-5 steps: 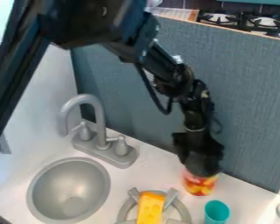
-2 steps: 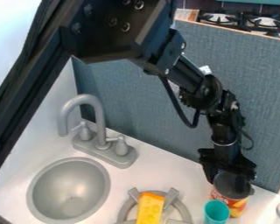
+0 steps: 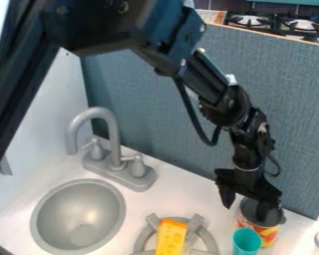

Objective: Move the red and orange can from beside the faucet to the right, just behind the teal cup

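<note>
Metal can point(image 3: 267, 233) with a red and orange fruit label: upright on the white counter point(image 3: 139, 206), right of centre near the lower edge, its front partly hidden by the teal cup point(image 3: 246, 240). Gripper point(image 3: 246, 205): directly above the can, pointing down, fingers parted; one finger is left of the can, the other is at its mouth. Contact with the can cannot be determined. Yellow cheese wedge point(image 3: 171, 238): lies across the round grey burner grate point(image 3: 208, 239), left of the cup. Farther left: grey basin point(image 3: 79, 214), with a grey faucet point(image 3: 114, 144) behind it. A blue-grey panel point(image 3: 288, 94) stands behind the counter.
</note>
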